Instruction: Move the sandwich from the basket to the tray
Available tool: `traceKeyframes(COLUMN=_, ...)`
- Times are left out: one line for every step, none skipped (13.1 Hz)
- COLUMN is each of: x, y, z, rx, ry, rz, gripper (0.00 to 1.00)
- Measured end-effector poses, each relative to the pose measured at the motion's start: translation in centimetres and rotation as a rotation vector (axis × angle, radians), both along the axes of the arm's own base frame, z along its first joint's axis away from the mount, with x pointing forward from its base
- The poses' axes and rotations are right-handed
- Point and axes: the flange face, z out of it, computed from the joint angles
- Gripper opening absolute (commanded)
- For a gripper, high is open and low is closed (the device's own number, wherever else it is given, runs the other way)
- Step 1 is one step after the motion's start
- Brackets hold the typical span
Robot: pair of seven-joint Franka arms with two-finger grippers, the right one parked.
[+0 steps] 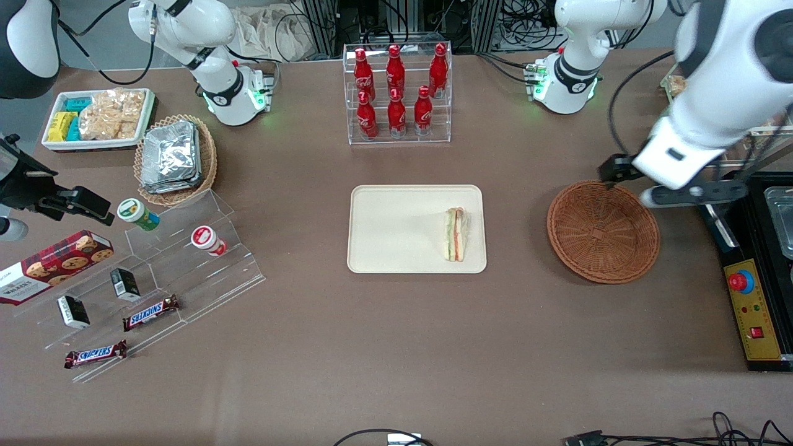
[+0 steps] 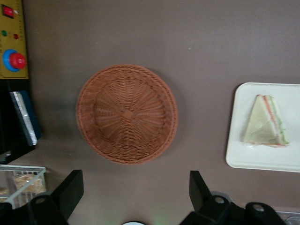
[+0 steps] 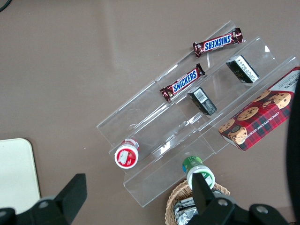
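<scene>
your gripper (image 2: 133, 197) hangs above the table with its two fingers (image 2: 70, 190) spread wide and nothing between them, just farther from the front camera than the basket (image 1: 603, 231). you've got one round reddish-brown basket there, sitting bare toward the working arm's end. beside it, well apart, lies one cream tray (image 1: 396, 230), and on it one sandwich (image 1: 456, 233), lying flat near the tray's edge closest to the basket. farther from the front camera than the tray, count six red bottles (image 1: 396, 87) in one clear rack (image 1: 399, 133). toward the parked arm's end you have two snickers bars (image 1: 150, 313) on the clear stepped stand (image 1: 217, 272).
</scene>
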Motion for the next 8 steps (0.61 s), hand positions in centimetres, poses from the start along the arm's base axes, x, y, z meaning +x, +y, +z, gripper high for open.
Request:
traceKeyframes(x=-0.3, y=2.3, z=0.5, rx=-0.015, ry=-0.004, rz=0.002, gripper=1.00)
traceKeyframes(x=-0.6, y=4.3, z=1.0, rx=-0.036, ry=-0.008, rz=0.001, gripper=1.00)
traceKeyframes(x=-0.7, y=6.1, z=1.3, rx=-0.064, ry=-0.012, rz=0.005, gripper=1.00)
traceKeyframes(x=-0.7, y=7.3, z=1.4, rx=-0.085, ry=-0.015, rz=0.013, gripper=1.00)
traceKeyframes(x=-0.7, y=8.0, z=1.4, rx=-0.091, ry=-0.018, rz=0.018, gripper=1.00)
traceKeyframes(x=-0.6, y=8.1, z=1.5, rx=-0.092, ry=-0.020, rz=0.019, gripper=1.00)
traceKeyframes(x=-0.6, y=7.9, z=1.6, rx=-0.092, ry=-0.023, rz=0.016, gripper=1.00)
traceKeyframes(x=-0.6, y=7.8, z=1.7, rx=-0.091, ry=-0.024, rz=0.014, gripper=1.00)
